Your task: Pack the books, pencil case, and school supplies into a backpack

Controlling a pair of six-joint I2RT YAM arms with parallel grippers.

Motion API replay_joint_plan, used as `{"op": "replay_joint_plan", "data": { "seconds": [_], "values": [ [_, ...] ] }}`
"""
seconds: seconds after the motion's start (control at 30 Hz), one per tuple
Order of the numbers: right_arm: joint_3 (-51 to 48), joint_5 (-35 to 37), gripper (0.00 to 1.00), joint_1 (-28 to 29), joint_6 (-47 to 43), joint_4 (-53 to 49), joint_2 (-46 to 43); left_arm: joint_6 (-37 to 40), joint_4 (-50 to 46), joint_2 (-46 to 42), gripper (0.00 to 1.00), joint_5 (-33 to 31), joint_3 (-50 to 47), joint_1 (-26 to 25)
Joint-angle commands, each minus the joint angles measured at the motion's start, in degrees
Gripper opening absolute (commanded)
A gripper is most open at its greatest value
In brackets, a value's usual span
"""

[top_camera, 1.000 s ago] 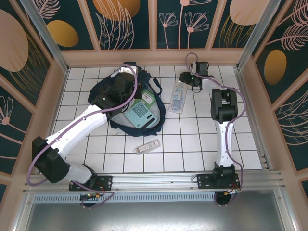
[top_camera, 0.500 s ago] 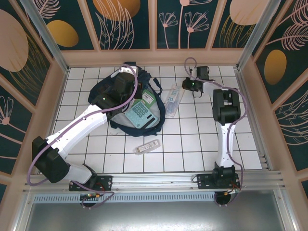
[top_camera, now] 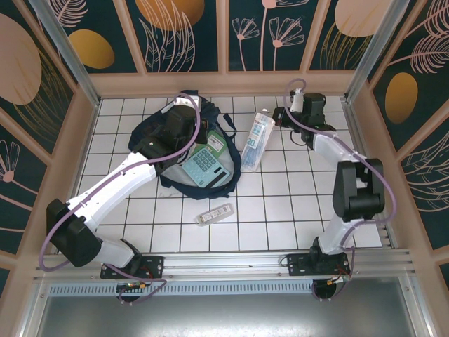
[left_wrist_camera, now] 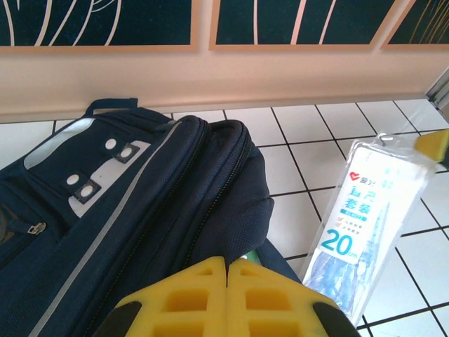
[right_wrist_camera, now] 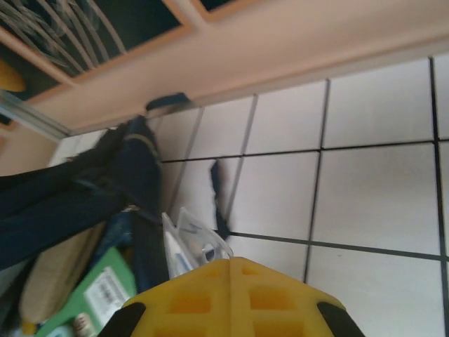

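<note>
The backpack (left_wrist_camera: 175, 182) lies open toward five o'clock, with the green book (top_camera: 215, 144), pencil case (right_wrist_camera: 49, 281) and calculator (top_camera: 203, 167) in its mouth. Left to pack: the clear packet (top_camera: 255, 144) at its three o'clock, clamped in the right gripper (top_camera: 279, 116), and the white-grey bar (top_camera: 214, 214) at six. The jaws of the left gripper (left_wrist_camera: 226, 270) are together.

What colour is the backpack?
The backpack is navy blue with white patches, clearest in the left wrist view.
</note>
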Motion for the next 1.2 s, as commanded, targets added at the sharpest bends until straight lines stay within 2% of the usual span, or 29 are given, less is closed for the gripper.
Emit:
{"op": "replay_joint_plan", "data": {
  "seconds": [0.0, 0.3, 0.5, 0.63, 0.83, 1.03, 1.17],
  "values": [
    [-2.2, -2.6, 0.0, 1.7, 1.0, 3.2, -6.3, 0.2, 4.2, -1.7, 0.0, -0.7, 3.8, -0.2],
    [-2.9, -7.8, 0.0, 6.0, 0.9, 1.6, -17.5, 0.5, 3.9, -2.3, 0.0, -2.0, 4.7, -0.2],
    [-1.2, -10.9, 0.0, 11.5, -0.2, -0.5, -20.0, 0.8, 3.7, -2.4, 0.0, -3.0, 5.6, -0.2],
    [-1.8, -12.1, 0.0, 14.5, 2.0, 2.0, -19.7, 0.9, 3.7, -2.8, 0.0, -3.6, 6.1, -0.2],
    [-3.4, -14.2, 0.0, 17.8, 6.6, 9.4, -14.7, 0.9, 3.3, -2.5, 0.0, -3.1, 7.7, -0.2],
    [-2.0, -16.7, 0.0, 21.2, 11.4, 18.9, -2.1, 0.7, 2.9, -2.2, 0.0, -2.4, 8.2, -0.2],
    [1.6, -15.7, 0.0, 24.2, 12.1, 20.8, 4.9, 0.7, 2.5, -2.1, 0.0, -2.4, 8.5, -0.2]
  ]
}}
